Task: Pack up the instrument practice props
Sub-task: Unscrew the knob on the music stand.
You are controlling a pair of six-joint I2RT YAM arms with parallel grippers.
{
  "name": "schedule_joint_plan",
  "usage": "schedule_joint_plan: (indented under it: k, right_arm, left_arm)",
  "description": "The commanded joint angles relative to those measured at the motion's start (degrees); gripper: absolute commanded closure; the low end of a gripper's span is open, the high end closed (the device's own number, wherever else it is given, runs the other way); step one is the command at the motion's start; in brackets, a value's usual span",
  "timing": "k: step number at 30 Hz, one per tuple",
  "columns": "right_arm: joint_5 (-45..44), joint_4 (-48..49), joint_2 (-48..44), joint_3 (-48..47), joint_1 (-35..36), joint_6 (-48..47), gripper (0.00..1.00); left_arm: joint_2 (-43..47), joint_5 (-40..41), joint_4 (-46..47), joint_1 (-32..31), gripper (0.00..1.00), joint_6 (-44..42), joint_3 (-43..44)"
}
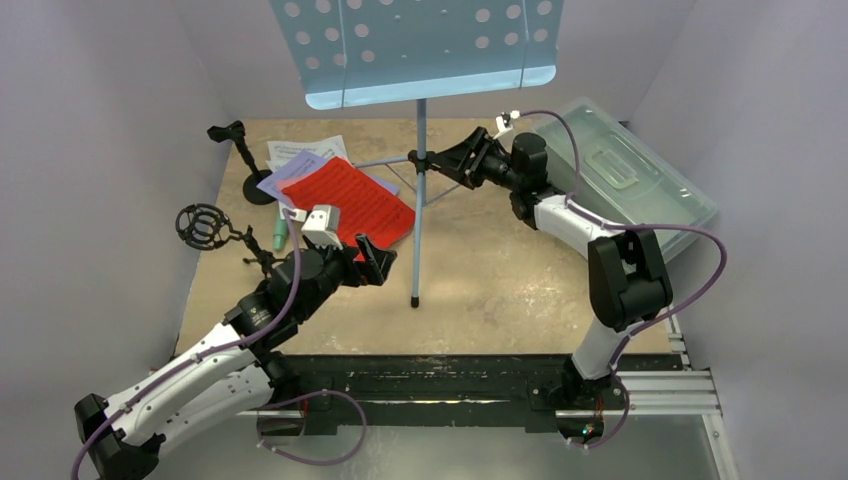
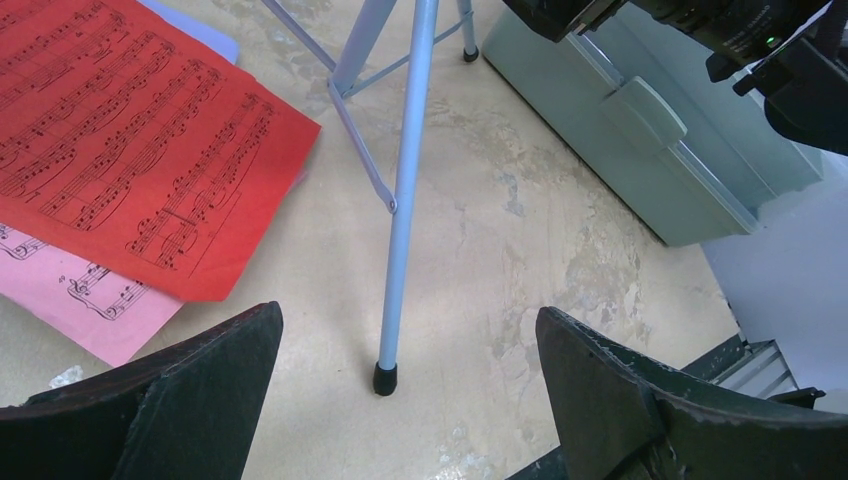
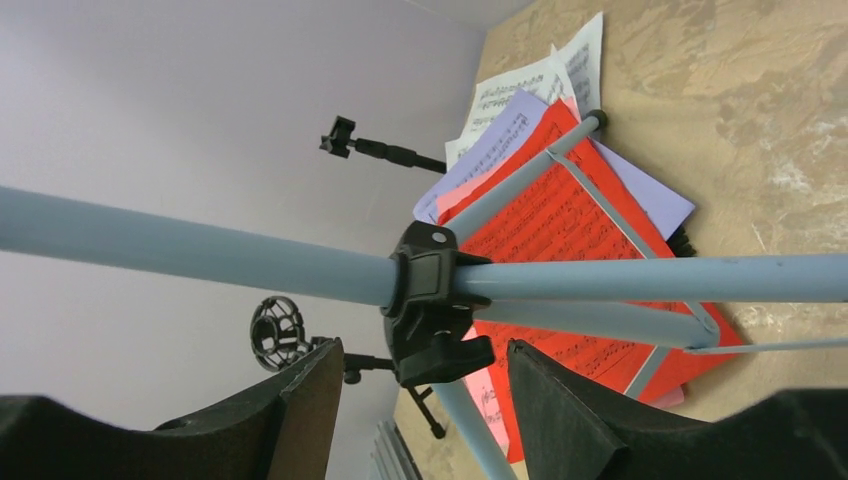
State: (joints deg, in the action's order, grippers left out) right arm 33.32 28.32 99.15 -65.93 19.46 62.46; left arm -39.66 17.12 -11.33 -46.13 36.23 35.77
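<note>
While the right gripper (image 3: 420,362), jaws parted, flanked the music rack (image 1: 420,50) at its collar (image 3: 425,285), an off-centre squeeze could have toppled it; left gripper (image 2: 408,318) spread wide.

Top view: music rack (image 1: 415,50) cropped by the upper edge, teal microphone (image 1: 280,236) just a sliver behind the left arm (image 1: 250,320), white sheet (image 1: 300,150) and lilac sheet (image 1: 283,180) mostly buried under the red sheet (image 1: 345,200). Left wrist view: red sheet runs off the top-left corner, pink sheet (image 2: 70,290) largely under it, box (image 2: 620,170) partly blocked by the right arm (image 2: 800,80). Right wrist view: rack pole (image 3: 200,250) exits both side edges, and the sheet print is too small to read.
</note>
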Motion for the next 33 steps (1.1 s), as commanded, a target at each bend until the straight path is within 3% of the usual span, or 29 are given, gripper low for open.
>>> schedule_joint_plan:
  k: [1,7,16,21,25,30,33]
  right_arm:
    - [-2.19,0.99,1.17,-2.33,0.4,1.62,0.36]
    - [-2.65,-0.03,0.82,-1.43,0.77,0.72,0.39]
    - [-2.21,0.53,1.04,-2.12,0.81,-0.98,0.71]
    - [-2.45,-0.61,-0.09,-3.58,1.24,-9.4,0.88]
    - [-1.88,-1.47,-2.11,-4.75,2.19,-24.86,0.96]
    - [-1.39,-13.41,-4.53,-7.67,7.1,-63.84,1.0]
    - [-5.73,-17.12,-5.98,-6.98,9.85,-77.76,1.0]
  left_arm:
    - [1.2,-0.17,1.32,0.43,0.02,0.52,0.69]
    - [1.34,0.1,1.08,0.42,0.02,0.37,0.75]
    - [1.42,0.13,0.92,0.37,0.02,0.27,0.79]
    - [1.69,0.32,0.46,0.42,0.02,0.18,0.96]
    - [1.82,0.58,-0.34,0.43,0.02,-0.09,1.39]
    - [2.17,0.72,-1.23,0.39,0.02,-0.45,1.8]
    - [2.35,0.89,-1.04,0.41,0.02,-0.43,1.38]
